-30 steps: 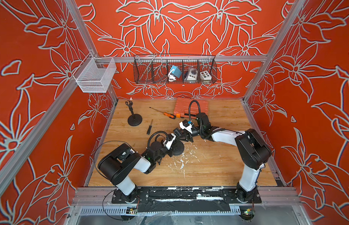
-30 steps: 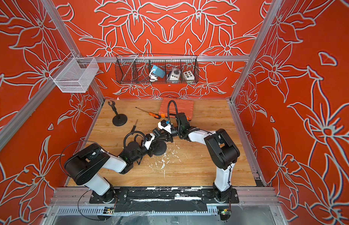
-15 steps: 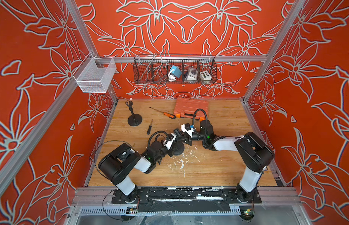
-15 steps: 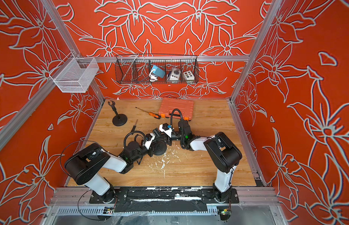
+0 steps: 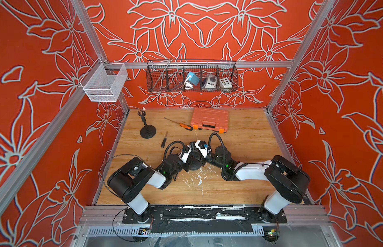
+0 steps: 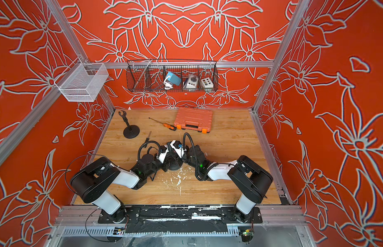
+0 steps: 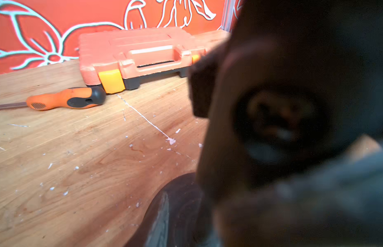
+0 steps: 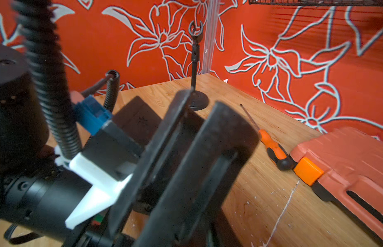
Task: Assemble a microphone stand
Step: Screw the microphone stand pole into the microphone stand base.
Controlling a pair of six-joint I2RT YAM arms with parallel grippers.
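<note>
A: Where is the stand?
B: An upright microphone stand is far left. A round black base lies mid-tabletop, under both grippers.
A: And the jaws?
B: Left gripper: too blurred, cannot tell. Right gripper: jaws slightly apart, hold unclear.

case: orange, shut, by wall
screwdriver: laid flat, handle end at case latch
table: wood, flecked white
blur: dark, close-up, not identified

Orange case — wire basket above
</note>
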